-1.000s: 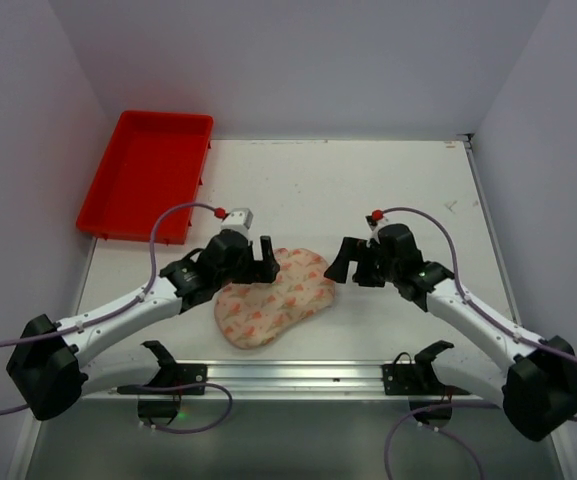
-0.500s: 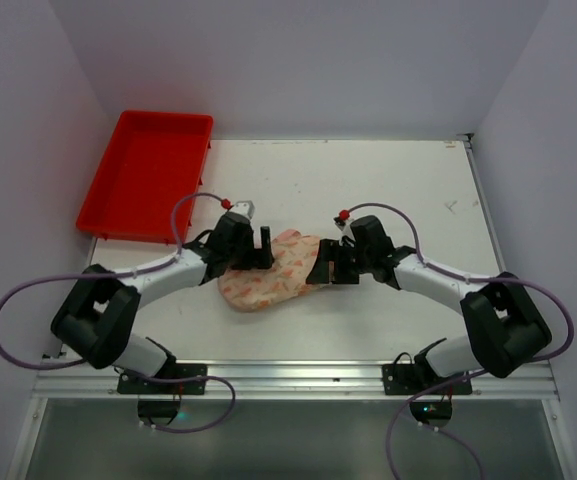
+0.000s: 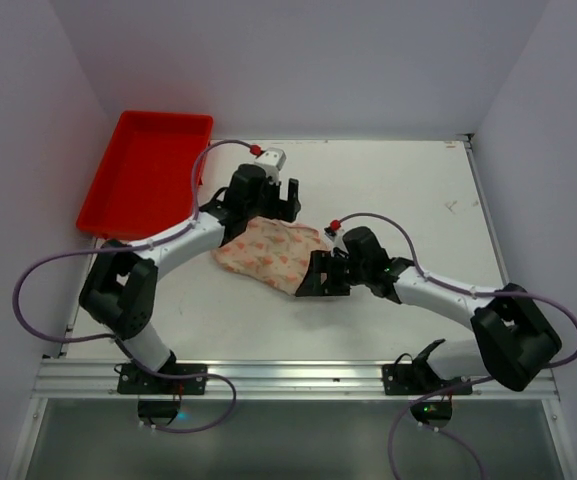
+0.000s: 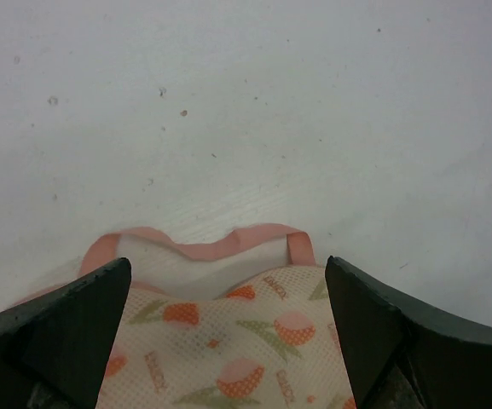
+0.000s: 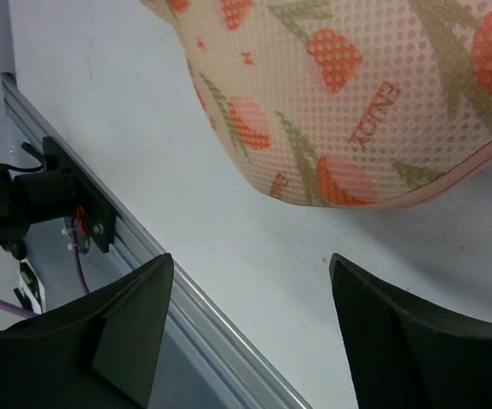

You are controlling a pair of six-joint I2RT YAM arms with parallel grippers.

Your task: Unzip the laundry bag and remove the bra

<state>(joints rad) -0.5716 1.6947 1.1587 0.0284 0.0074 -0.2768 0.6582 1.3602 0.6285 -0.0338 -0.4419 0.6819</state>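
The laundry bag lies mid-table, not unzipped yet, I think. The left gripper is spread wide at its far edge. The right gripper is spread wide at its near edge. Next, find its zip and pinch it.

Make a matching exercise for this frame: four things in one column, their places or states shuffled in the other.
Things:
1. tray
2. laundry bag
3. left gripper
4. right gripper

Places or states:
a. open, at the bag's far edge
b. lying between both grippers
c. at the far left corner of the table
d. open, at the bag's near right end

Pairs: 1-c, 2-b, 3-a, 4-d
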